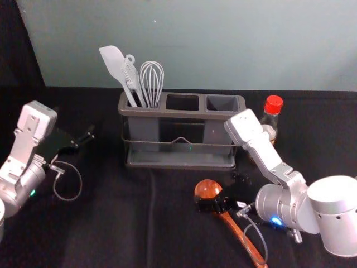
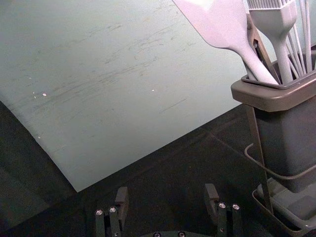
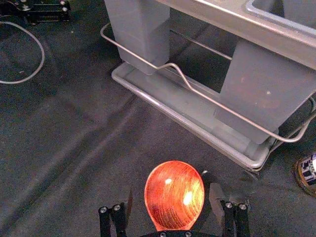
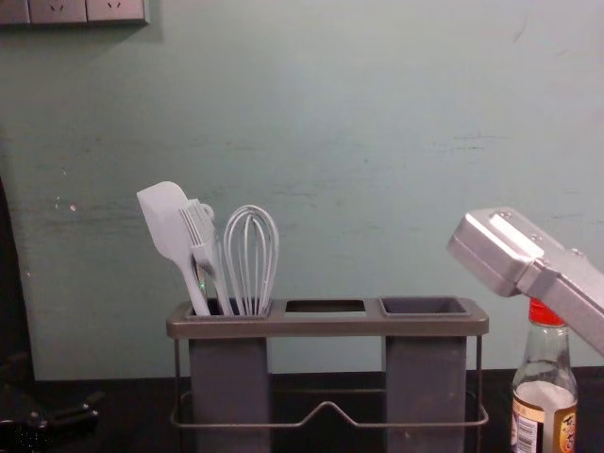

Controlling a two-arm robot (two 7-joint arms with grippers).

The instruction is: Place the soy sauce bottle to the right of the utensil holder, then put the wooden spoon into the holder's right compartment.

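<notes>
Black cloth covers the tabletop [image 1: 111, 234]. On the right gripper [image 1: 218, 192], the jaws stand wide around the wooden spoon [image 1: 207, 188]; the soy sauce bottle [image 1: 273, 105] stands right of the utensil holder [image 1: 178, 164]. Left of it, the left gripper [image 1: 83, 139] has wide jaws.

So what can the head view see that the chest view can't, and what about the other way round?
Just the head view, of those two: the wooden spoon lying on the table, the right gripper open around the spoon's bowl, and the tray at the bottom of the utensil holder.

Just the chest view, of the two: the wall sockets, up high on the left.

Both: the utensil holder with the spatula, brush and whisk, the red-capped soy sauce bottle, and the left gripper off to the left.
</notes>
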